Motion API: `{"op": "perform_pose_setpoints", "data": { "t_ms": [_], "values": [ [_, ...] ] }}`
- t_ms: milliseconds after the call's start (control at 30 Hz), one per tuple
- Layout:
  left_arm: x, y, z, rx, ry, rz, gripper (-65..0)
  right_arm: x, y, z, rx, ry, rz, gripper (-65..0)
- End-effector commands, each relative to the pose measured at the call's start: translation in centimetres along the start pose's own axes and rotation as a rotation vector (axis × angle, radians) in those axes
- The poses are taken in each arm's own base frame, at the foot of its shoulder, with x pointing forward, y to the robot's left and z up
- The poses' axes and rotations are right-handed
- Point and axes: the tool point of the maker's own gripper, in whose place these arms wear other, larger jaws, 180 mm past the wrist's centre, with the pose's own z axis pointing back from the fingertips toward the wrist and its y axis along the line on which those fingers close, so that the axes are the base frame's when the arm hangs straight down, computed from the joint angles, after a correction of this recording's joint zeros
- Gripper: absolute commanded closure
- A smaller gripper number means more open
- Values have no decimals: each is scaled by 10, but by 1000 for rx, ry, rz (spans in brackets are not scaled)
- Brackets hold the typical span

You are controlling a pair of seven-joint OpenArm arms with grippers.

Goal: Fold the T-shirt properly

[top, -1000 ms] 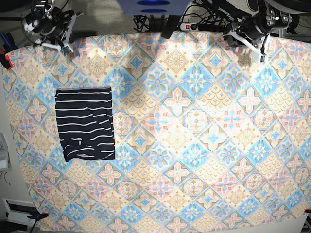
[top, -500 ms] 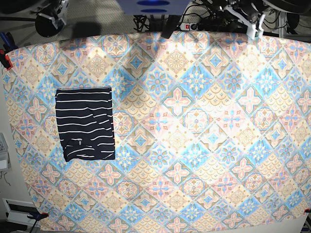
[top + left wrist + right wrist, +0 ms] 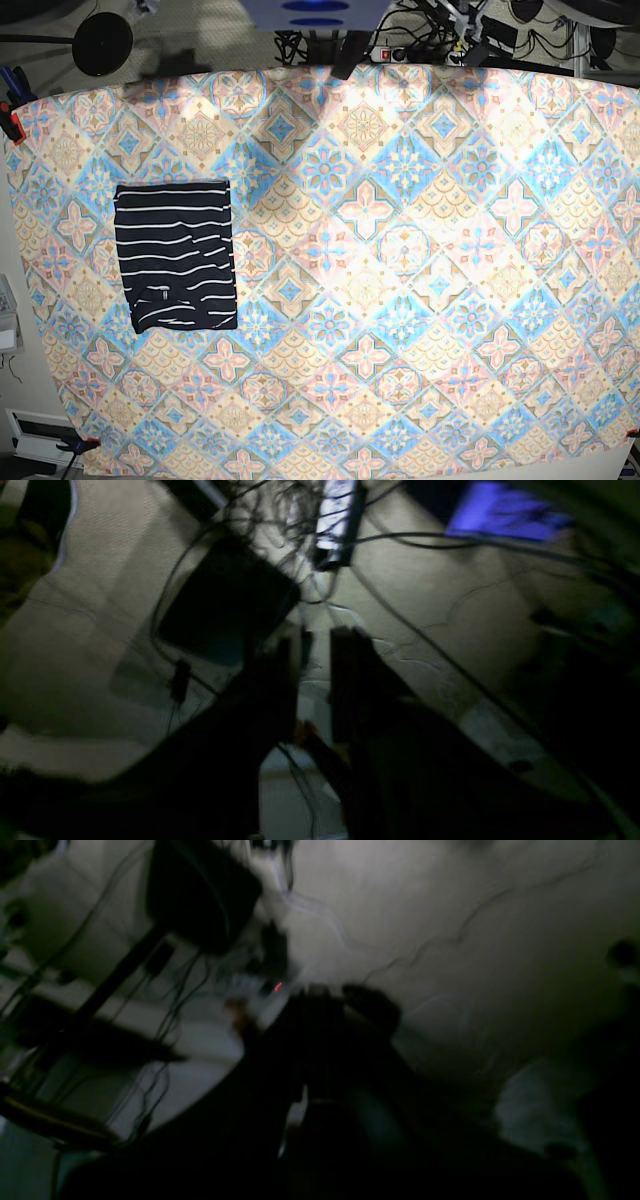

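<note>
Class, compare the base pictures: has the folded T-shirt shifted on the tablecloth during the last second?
No. The T-shirt lies over the same diamonds of the tablecloth as before.

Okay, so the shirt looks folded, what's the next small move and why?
Probably none on the cloth: just park both arms. The T-shirt lies as a neat flat rectangle on the tablecloth, with nothing touching it. The left gripper and right gripper are off the table, holding nothing.

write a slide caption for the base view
Folded pinstriped T-shirt lies as a neat rectangle on the left of the patterned tablecloth, with both arms clear of the cloth.
</note>
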Motion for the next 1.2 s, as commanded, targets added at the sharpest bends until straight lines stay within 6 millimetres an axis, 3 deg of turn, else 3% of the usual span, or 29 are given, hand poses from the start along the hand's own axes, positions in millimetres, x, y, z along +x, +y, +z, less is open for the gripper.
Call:
{"op": "perform_pose_setpoints", "data": {
  "t_ms": [0, 133, 233, 400, 500, 667, 800, 933, 1100, 1167],
  "values": [
    [-4, -3, -6, -12, 9, -11, -94, 9, -2, -1, 9, -29, -14, 0],
    [-3, -7, -32, -1, 20, -67, -94, 22, 2, -19, 62, -66, -75, 0],
    [-8, -8, -51, 11, 47, -119, -94, 38, 19, -37, 120, -91, -80, 0],
    [-27, 7, -78, 47, 59, -139, -95, 58, 35, -54, 173, -178, -122, 0],
    [-28, 9, -90, 60, 26, -146, -95, 71, 46, -60, 209, -244, -170, 0],
    [-14, 17, -97, 86, -30, -186, -95, 86, 54, -62, 233, -336, -220, 0],
    [4, 14, -98, 85, -54, -223, -95, 117, 38, -59, 150, -401, -238, 0],
    [2, 14, -98, 82, -42, -274, -95, 135, 65, -65, 176, -439, -263, 0],
    [3, 13, -98, 80, -44, -281, -95, 139, 74, -73, 130, -458, -304, 0],
    [6, 11, -98, 77, -50, -272, -95, 140, 91, -76, 156, -456, -305, 0]
  ]
}}
